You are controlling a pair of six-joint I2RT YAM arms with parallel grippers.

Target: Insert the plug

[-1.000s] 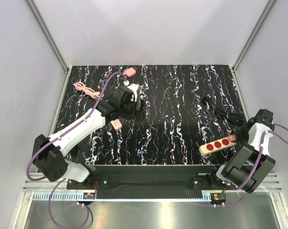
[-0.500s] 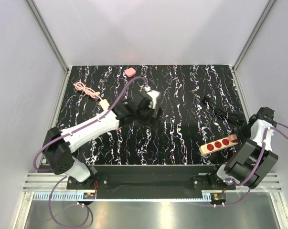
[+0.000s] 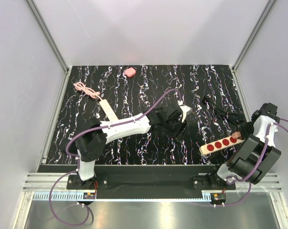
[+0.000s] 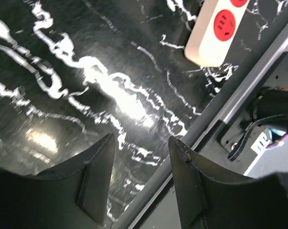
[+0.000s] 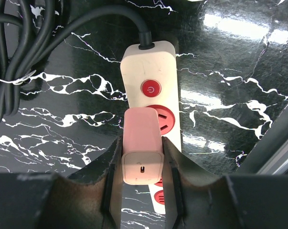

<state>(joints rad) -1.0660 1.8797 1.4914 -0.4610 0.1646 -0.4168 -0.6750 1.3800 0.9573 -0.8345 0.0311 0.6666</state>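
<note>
The plug is a small pink rounded block with a slot in its near face. My right gripper is shut on it and holds it over the beige strip, covering part of the red socket just below the strip's red button. In the top view the strip lies at the front right with my right gripper at its right end. My left gripper is open and empty, left of the strip. In its wrist view the gripper hovers near the table's front edge, with the strip's end ahead.
The strip's black cord lies coiled behind it, and also shows in the right wrist view. A pinkish-red object sits at the back. A pink cable and a white bar lie at the left. The front rail is close to my left gripper.
My left arm has swung from the back left across the table to the right, toward the strip. My right gripper has stayed at the strip's end with the plug.
</note>
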